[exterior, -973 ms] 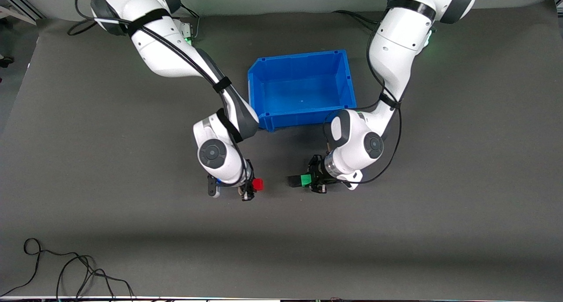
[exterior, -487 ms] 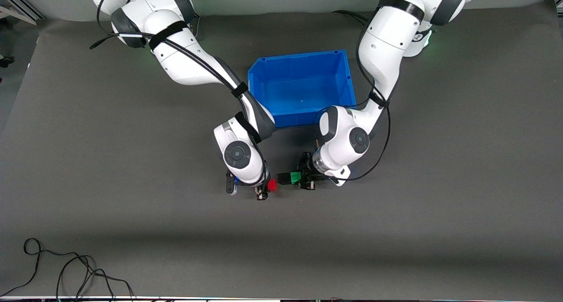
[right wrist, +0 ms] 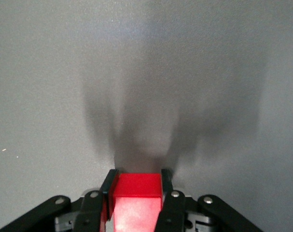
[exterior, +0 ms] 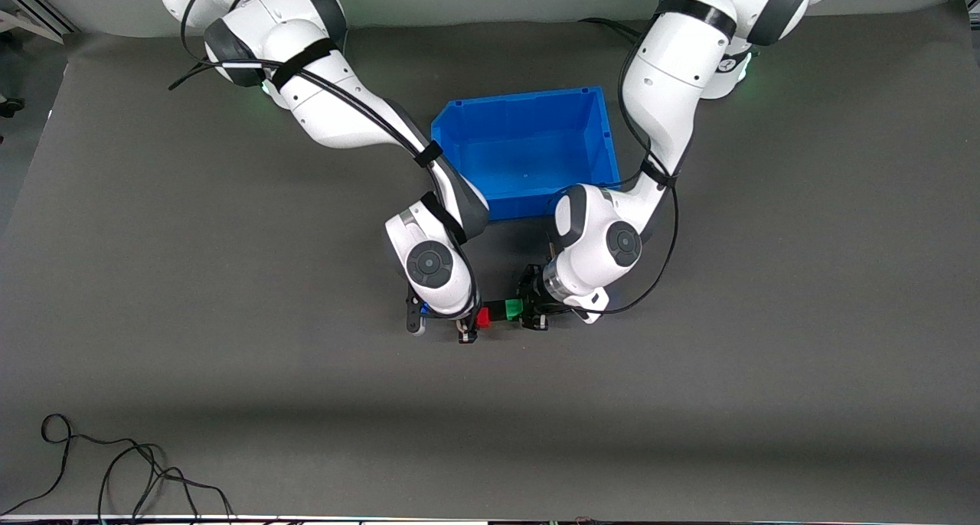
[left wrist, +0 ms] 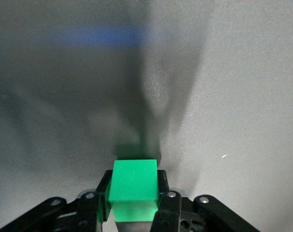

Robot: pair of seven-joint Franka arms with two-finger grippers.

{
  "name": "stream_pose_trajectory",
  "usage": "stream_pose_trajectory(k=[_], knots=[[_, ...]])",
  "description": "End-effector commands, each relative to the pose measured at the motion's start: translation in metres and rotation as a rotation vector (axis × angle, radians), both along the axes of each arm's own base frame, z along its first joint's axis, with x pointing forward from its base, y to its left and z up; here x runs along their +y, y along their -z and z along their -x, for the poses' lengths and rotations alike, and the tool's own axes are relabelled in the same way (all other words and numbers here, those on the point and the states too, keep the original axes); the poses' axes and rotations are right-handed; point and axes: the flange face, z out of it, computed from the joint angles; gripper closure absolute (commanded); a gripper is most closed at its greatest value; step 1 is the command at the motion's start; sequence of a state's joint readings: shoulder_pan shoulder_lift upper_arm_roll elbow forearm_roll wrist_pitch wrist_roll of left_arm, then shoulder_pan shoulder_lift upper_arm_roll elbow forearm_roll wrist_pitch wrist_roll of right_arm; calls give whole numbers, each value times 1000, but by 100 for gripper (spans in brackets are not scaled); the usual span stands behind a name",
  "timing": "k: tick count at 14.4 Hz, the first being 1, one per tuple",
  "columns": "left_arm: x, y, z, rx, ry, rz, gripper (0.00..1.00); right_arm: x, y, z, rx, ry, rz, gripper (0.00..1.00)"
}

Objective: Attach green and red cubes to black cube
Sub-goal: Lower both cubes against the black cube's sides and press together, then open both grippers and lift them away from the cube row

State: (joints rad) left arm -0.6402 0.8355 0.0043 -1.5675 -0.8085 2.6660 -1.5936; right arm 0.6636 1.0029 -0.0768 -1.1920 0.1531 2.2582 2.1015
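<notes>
My left gripper [exterior: 527,311] is shut on the green cube [exterior: 514,307], held low over the table, nearer to the front camera than the blue bin. The black cube [exterior: 497,310] sits against the green cube's face toward the right gripper. My right gripper [exterior: 468,323] is shut on the red cube [exterior: 483,316], which is right against the black cube's free face. The three cubes form a short row between the grippers. In the left wrist view the green cube [left wrist: 134,180] sits between the fingers [left wrist: 161,180]. In the right wrist view the red cube [right wrist: 136,189] sits between the fingers [right wrist: 109,184]. A sliver of the black cube shows only in the left wrist view.
An empty blue bin [exterior: 521,96] stands on the grey mat, farther from the front camera than the cubes, between the two arms. A black cable [exterior: 115,471] lies near the front edge at the right arm's end.
Both grippers have moved toward each other. The gap between the red cube and the black cube has closed, and the red cube now meets the black one.
</notes>
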Motion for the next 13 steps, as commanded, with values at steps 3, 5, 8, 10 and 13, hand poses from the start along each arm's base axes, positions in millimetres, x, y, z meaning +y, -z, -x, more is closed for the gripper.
stream_pose_trajectory(k=[3,5,8,10,13], knots=[[-8,1,-1,-13,-12,-7,59,5,3,0,-18,2,29,100],[-8,0,-2,-16,-11,-9,27,5,5,1,-24,-12,46,100],[3,-6,-10,-21,-7,-15,0,5,4,3,-6,-18,66,100],[27,-17,-25,-50,6,-56,0,5,1,4,1,-18,67,100],[78,-41,-50,2,62,-97,0,11,2,8,2,-26,65,100]])
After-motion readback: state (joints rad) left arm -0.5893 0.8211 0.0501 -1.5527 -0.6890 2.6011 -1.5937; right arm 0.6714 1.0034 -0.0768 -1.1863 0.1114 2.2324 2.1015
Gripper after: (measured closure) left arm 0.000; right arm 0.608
